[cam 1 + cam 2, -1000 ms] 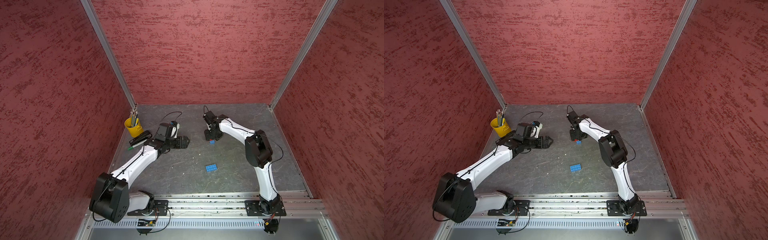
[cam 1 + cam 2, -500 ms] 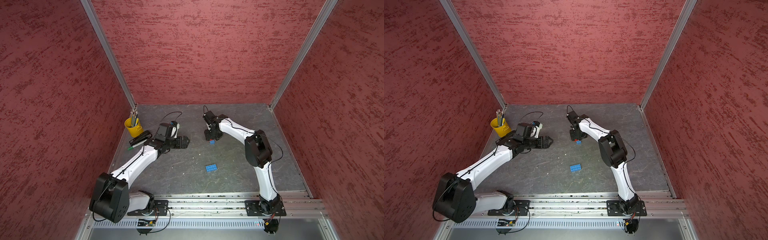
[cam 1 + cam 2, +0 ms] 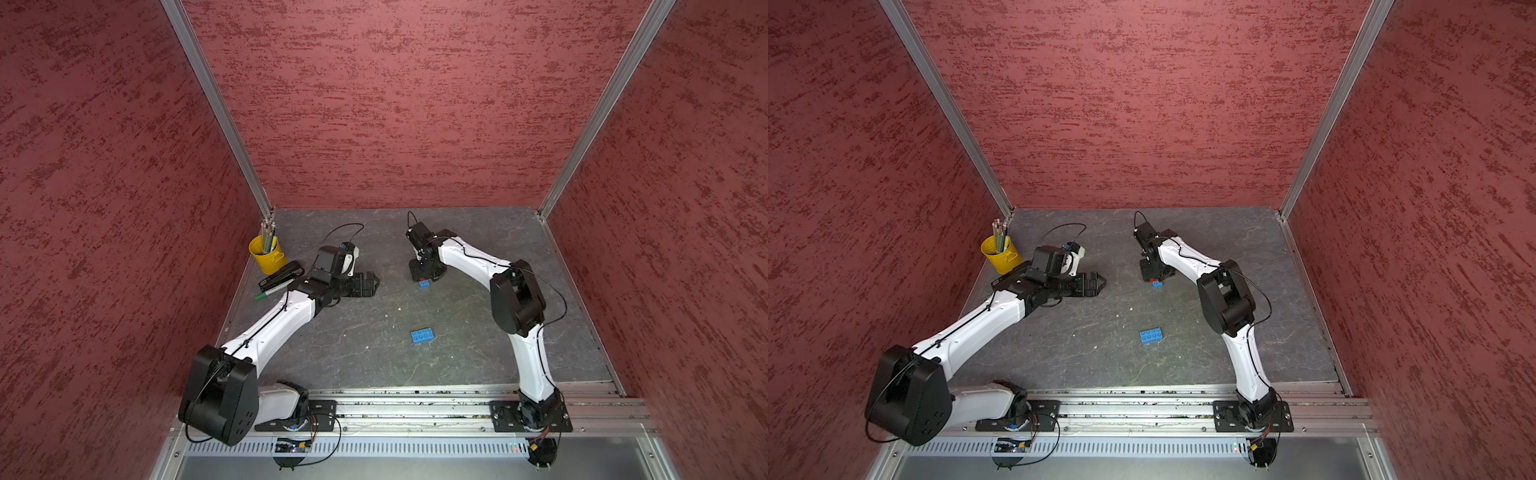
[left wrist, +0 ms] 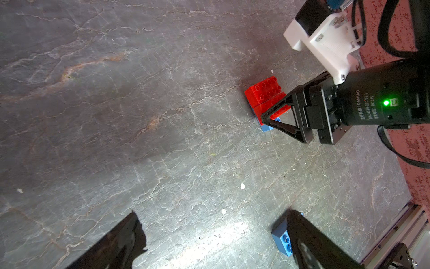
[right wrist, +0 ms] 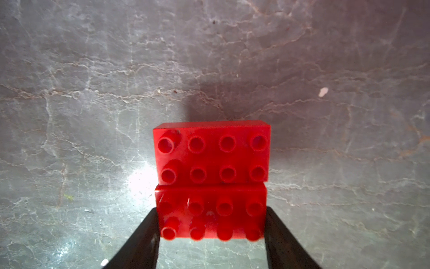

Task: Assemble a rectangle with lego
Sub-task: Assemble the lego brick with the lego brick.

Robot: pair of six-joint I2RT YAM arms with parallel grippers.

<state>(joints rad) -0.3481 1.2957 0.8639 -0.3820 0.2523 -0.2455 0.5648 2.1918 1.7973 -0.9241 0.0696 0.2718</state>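
My right gripper [image 5: 211,233] is shut on a red lego brick [image 5: 210,213], its fingers pressing the brick's two short ends. A second red brick [image 5: 211,154] lies flush against it, studs up. In the left wrist view the red pair [image 4: 264,92] rests on a blue brick [image 4: 265,127]. That blue brick [image 3: 424,284] pokes out below the right gripper [image 3: 424,275] in both top views. A loose blue brick [image 3: 422,336] lies flat nearer the front. My left gripper [image 3: 373,283] stands open and empty, well to the left. In its wrist view, the loose blue brick [image 4: 282,237] lies beside one finger.
A yellow cup [image 3: 266,254] of pencils stands in the back left corner. Beside it lie a black stapler-like object [image 3: 281,276] and a green marker [image 3: 270,293]. Red walls close off three sides. A metal rail [image 3: 415,401] runs along the front.
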